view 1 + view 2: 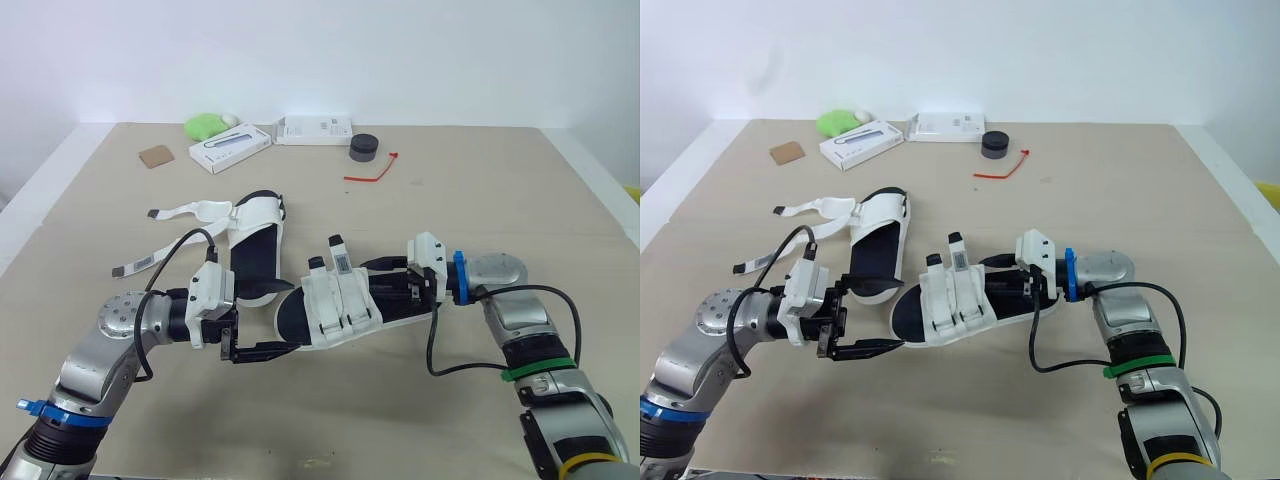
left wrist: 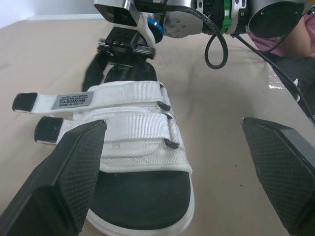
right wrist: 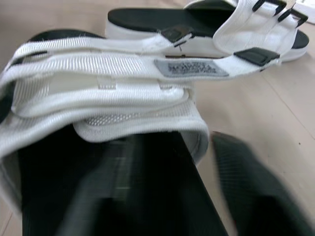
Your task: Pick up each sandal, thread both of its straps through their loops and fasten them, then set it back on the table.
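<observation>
Bare table (image 1: 520,200) lies open beyond, nearer and right of the near sandal (image 1: 335,305). The second sandal (image 1: 255,250), straps loose, lies just beyond its toe end; two sandals in all. Left gripper (image 2: 172,123) at that toe, fingers spread wide, gripping nothing; right gripper (image 1: 398,290) at the heel, fingers closing on the sole's rim, one on the footbed, one outside.

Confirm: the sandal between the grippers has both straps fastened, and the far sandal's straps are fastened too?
No. The far sandal has its straps unfastened, lying loose on the table, as the left eye view shows. On the near sandal both are fastened.
</observation>
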Robot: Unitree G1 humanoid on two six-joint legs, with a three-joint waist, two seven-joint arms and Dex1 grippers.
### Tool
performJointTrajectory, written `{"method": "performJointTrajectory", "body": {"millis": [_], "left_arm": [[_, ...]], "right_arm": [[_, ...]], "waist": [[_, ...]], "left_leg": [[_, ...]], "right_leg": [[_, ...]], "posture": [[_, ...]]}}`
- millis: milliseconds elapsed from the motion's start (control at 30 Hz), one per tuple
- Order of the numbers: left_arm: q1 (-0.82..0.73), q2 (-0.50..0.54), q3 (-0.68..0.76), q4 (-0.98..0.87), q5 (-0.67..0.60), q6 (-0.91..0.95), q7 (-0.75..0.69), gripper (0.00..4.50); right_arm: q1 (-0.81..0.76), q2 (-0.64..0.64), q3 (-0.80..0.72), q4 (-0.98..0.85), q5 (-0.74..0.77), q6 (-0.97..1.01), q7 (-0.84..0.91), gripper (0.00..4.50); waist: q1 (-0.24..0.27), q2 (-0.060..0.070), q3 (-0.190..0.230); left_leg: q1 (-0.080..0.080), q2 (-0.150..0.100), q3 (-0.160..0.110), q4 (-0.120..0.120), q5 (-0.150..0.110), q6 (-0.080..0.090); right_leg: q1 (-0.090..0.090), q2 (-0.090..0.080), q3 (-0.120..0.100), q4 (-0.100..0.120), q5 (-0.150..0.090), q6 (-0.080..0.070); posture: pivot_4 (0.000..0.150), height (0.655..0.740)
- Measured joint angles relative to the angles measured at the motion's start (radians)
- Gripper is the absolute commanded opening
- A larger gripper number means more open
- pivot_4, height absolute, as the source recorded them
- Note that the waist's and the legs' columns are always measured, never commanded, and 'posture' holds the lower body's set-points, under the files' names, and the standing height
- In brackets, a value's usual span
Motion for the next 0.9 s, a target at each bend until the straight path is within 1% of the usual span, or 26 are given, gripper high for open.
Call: {"method": "performJointTrajectory", "body": {"millis": [33,67,367,433,533,600,700,767,833,900], "left_arm": [[0.0,0.0,0.0,0.003,0.001,-0.002,0.0,4.5],[0.0,0.0,0.0,0.003,0.001,-0.004,-0.001,4.5],[-0.015,-0.003,-0.007,0.03,0.021,-0.022,-0.003,4.5],[-0.019,-0.005,-0.01,0.034,0.022,-0.022,-0.003,4.5],[-0.033,-0.014,-0.014,0.044,0.024,-0.023,-0.001,4.5],[-0.041,-0.02,-0.015,0.053,0.024,-0.022,0.001,4.5],[-0.055,-0.031,-0.016,0.059,0.024,-0.022,0.001,4.5],[-0.069,-0.033,-0.016,0.072,0.024,-0.022,0.001,4.5],[-0.089,-0.04,-0.017,0.09,0.03,-0.021,0.002,4.5],[-0.097,-0.043,-0.02,0.094,0.032,-0.02,0.002,4.5]], "right_arm": [[0.002,0.001,-0.002,-0.001,0.002,0.0,0.0,0.2],[0.004,0.002,-0.003,-0.002,0.007,0.0,0.001,0.05],[0.036,0.014,-0.004,-0.054,0.029,0.05,-0.021,0.05],[0.052,0.014,-0.015,-0.088,0.035,0.098,-0.066,0.05],[0.076,0.014,-0.087,-0.135,0.058,0.217,-0.202,0.05],[0.083,0.013,-0.178,-0.176,0.084,0.315,-0.335,0.05],[0.1,0.011,-0.305,-0.232,0.108,0.406,-0.51,0.05],[0.124,0.011,-0.366,-0.254,0.107,0.438,-0.615,0.05],[0.168,0.024,-0.438,-0.286,0.095,0.475,-0.762,0.05],[0.197,0.044,-0.481,-0.312,0.087,0.506,-0.857,0.05]], "waist": [[0.0,0.0,0.0],[0.0,0.0,0.0],[0.0,0.0,0.0],[0.0,0.0,0.0],[0.002,0.0,0.0],[0.003,0.0,0.0],[0.004,0.0,0.0],[0.004,0.0,0.0],[0.004,0.0,0.0],[0.003,0.0,0.0]], "left_leg": [[0.0,0.0,0.0,0.0,0.0,0.0],[0.0,0.0,0.0,0.0,0.0,0.0],[0.0,0.0,0.0,0.0,0.0,0.0],[0.0,0.0,-0.001,0.0,0.0,0.0],[-0.001,-0.001,-0.001,0.0,0.001,-0.002],[-0.001,-0.002,-0.001,0.001,0.001,-0.003],[-0.001,-0.002,-0.001,0.001,0.001,-0.003],[-0.002,-0.002,-0.002,0.001,0.001,-0.003],[-0.002,-0.002,-0.002,0.001,0.001,-0.002],[-0.002,-0.002,-0.001,0.001,0.001,-0.002]], "right_leg": [[0.0,0.0,0.0,0.0,0.0,0.0],[0.0,0.0,0.0,0.0,0.0,0.0],[0.0,0.0,0.0,0.0,0.0,0.0],[0.0,0.0,0.0,0.001,0.0,0.0],[0.0,-0.001,0.0,0.001,0.001,0.001],[0.0,-0.001,0.0,0.001,0.001,0.002],[0.0,-0.001,0.0,0.001,0.002,0.002],[0.0,0.0,0.0,0.001,0.002,0.002],[0.0,0.0,0.001,0.001,0.002,0.002],[0.0,0.0,0.002,0.002,0.002,0.002]], "posture": [[0.15,0.74],[0.15,0.74],[0.15,0.74],[0.15,0.74],[0.15,0.74],[0.15,0.74],[0.15,0.74],[0.15,0.74],[0.15,0.74],[0.15,0.74]]}}
